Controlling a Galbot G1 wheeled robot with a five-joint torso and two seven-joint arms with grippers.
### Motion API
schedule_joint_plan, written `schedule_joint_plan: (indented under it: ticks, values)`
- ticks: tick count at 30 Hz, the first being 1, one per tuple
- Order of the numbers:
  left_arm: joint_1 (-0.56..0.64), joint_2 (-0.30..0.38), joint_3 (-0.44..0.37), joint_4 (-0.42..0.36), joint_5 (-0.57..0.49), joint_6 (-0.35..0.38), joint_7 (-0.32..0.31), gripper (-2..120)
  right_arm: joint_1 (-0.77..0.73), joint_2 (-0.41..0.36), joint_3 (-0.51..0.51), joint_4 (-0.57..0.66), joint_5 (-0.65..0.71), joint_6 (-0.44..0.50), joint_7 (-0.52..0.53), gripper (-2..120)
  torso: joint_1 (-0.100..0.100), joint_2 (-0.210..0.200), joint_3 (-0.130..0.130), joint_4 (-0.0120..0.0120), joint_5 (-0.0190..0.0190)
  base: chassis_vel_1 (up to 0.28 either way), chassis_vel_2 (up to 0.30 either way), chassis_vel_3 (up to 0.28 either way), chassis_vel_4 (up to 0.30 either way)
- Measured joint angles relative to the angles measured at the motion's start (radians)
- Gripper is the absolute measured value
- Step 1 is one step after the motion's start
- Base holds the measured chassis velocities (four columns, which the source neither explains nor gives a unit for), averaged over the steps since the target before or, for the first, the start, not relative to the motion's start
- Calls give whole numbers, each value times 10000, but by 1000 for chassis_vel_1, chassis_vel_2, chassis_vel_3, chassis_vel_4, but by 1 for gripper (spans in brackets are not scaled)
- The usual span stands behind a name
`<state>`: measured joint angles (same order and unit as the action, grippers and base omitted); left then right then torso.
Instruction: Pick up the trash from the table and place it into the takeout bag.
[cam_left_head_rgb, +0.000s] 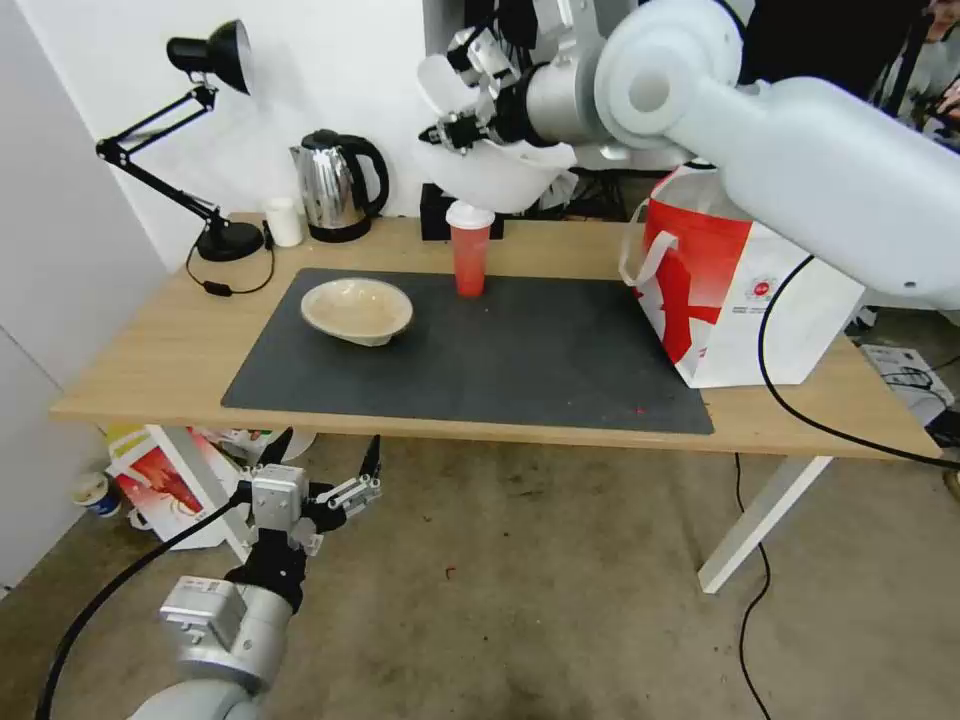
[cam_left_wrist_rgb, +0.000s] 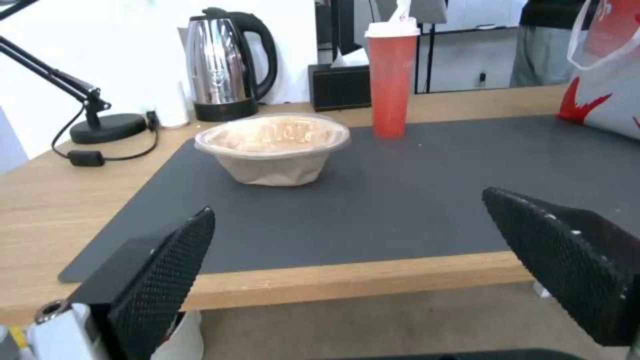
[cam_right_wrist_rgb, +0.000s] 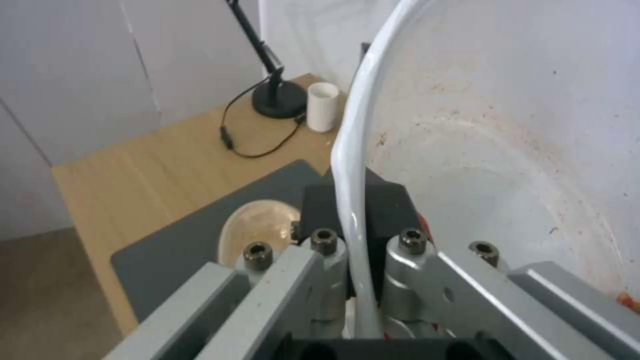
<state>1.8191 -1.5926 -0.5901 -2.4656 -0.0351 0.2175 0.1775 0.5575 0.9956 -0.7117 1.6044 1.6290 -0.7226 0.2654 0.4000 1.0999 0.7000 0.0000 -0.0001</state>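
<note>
Head view: my right gripper (cam_left_head_rgb: 455, 130) pinches the white bowl (cam_left_head_rgb: 495, 170) by its rim; I'd carry it level toward the takeout bag (cam_left_head_rgb: 735, 290), off to its side.

The head camera looks down from high up at the whole worktop (cam_left_head_rgb: 150, 370). The left wrist camera looks across it from low, near its front edge. The right wrist camera looks down from above, close. All three see the beige bowl (cam_left_head_rgb: 357, 310).

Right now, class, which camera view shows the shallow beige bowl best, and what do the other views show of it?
The left wrist view: the shallow beige bowl sits whole on the mat, showing its rim, crumpled wall and side profile. The head view shows it from above, smaller. The right wrist view shows a part behind the right end effector.
</note>
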Motion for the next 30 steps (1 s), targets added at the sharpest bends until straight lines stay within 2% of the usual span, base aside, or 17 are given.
schedule_joint_plan:
  ticks: [9,16,30]
  values:
    - [-10,4,-32,0,-119,-17,0,100,416,-182,-144,-368,-47,0,-193,0,0,1,0,-2,2,0,0,0,0]
    - [-67,7,-25,67,-129,-20,1,100,666,-521,-412,-1098,-648,0,-840,0,1,1,0,0,2,0,0,0,0]
    - [-129,44,3,132,-158,-35,21,100,675,-1895,-792,-1633,-1398,-3,-1426,0,0,0,0,0,2,0,0,0,0]
